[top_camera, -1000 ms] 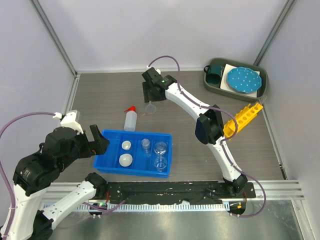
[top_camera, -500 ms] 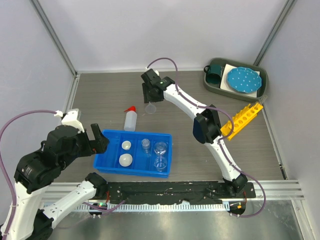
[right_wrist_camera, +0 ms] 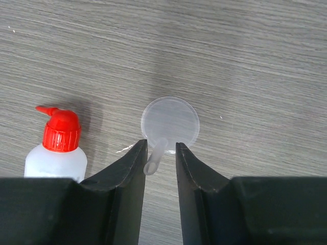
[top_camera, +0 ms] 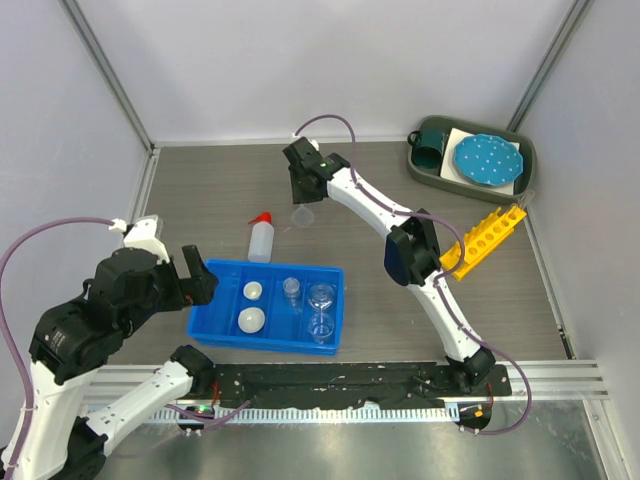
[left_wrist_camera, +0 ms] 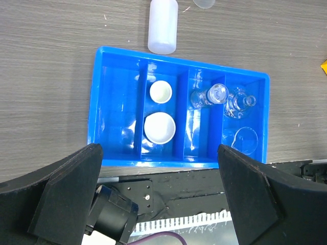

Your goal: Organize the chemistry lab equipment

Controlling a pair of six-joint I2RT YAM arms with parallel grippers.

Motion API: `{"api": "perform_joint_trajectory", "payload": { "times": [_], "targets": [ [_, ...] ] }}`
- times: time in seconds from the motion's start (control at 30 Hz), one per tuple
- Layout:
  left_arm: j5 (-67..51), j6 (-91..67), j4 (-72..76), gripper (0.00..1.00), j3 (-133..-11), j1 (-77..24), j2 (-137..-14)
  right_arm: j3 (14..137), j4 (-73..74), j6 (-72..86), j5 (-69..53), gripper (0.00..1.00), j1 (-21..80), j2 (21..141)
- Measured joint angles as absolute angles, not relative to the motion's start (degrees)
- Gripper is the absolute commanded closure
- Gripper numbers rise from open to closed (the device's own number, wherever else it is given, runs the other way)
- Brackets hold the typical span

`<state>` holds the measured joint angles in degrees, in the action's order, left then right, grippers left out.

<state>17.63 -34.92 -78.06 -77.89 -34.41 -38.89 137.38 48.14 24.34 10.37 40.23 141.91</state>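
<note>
Now my right tool [right_wrist_camera: 160, 148] is straddling the funnel [right_wrist_camera: 170, 120] stem, narrowly apart, not clamping. My left tool [left_wrist_camera: 158, 149] is hovering wide apart over the blue tray [left_wrist_camera: 179, 55].

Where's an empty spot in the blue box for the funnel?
The left end compartment of the blue tray, between its outer wall and the two white dishes, is bare. The near half of the third compartment, in front of the small beaker, is free too. The right end is crowded: a flask and another beaker fill it.
</note>
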Motion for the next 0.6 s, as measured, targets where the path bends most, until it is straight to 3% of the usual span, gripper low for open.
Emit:
{"api": "perform_joint_trajectory", "payload": {
  "times": [0.17,0.33,0.6],
  "targets": [
    [17.8,-34.5,-78.1,0.0,-78.1,-34.4,-39.4,138.1,48.0,24.3,10.4,0.79,40.0,142.1],
    [18.0,-34.2,-78.1,0.0,-78.7,-34.4,-39.7,138.9,47.5,24.2,10.9,0.97,40.0,142.4],
    [18.0,-34.2,-78.1,0.0,-78.7,-34.4,-39.7,139.0,47.2,24.2,11.6,0.99,39.9,142.5]
  ]
}}
